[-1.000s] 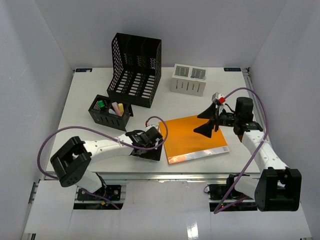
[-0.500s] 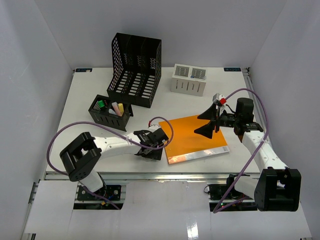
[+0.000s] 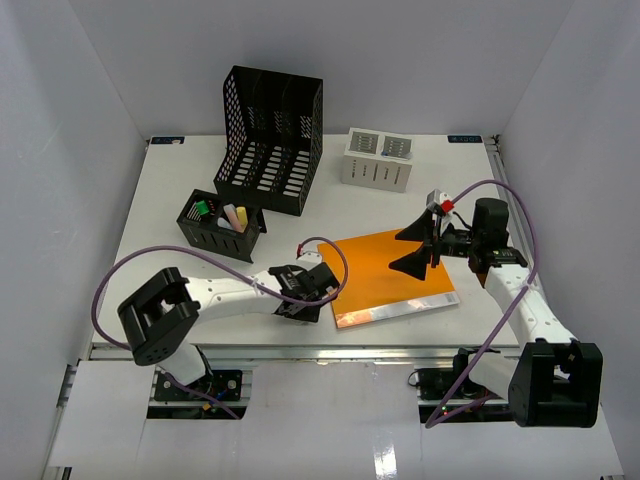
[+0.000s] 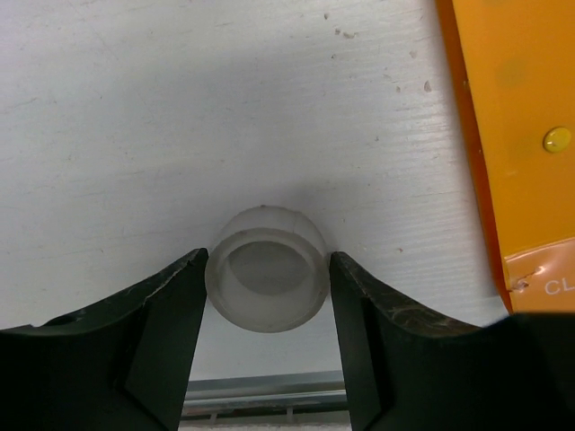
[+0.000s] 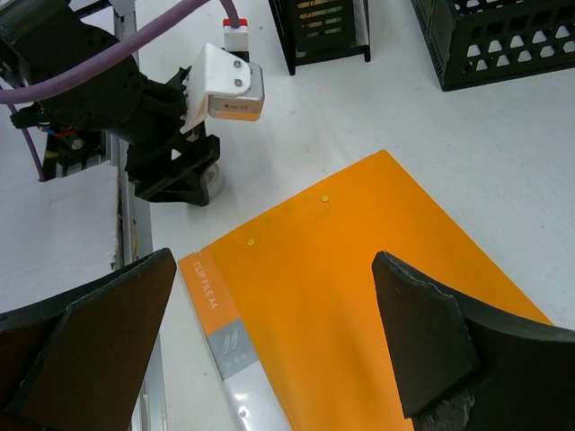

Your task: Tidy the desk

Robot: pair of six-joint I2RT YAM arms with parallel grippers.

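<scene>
Desk [image 3: 165, 205]: large flat white tabletop, metal rail along the near edge, both arm bases bolted below it. It carries everything listed here.

Tall black mesh file rack [image 3: 268, 140]: upright at the back, left of centre, dividers visible.

Flat orange plastic clip file [image 3: 395, 272]: lies right of centre, turned at an angle, with a clear strip along its near edge.

White slotted box [image 3: 377, 160]: at the back, just right of the rack but apart from it.

Low black mesh crate [image 3: 221, 226]: in front of the rack's left corner. It holds a green item and pale ones, too small to identify.

Right gripper [image 5: 274, 269]: hangs above the clip file, fingers spread wide with nothing between them.

Left gripper [image 4: 268, 260]: low at the near edge, just left of the clip file. Its black fingers [image 4: 171, 328] stand on either side of a small translucent round cap [image 4: 266, 280]. Both tips look to meet the cap's wall, but I cannot tell if they press on it.

The cap sits on bare tabletop. The clip file's edge is near on one side and the rail is close in front. In the top view the gripper body hides the cap.
</scene>
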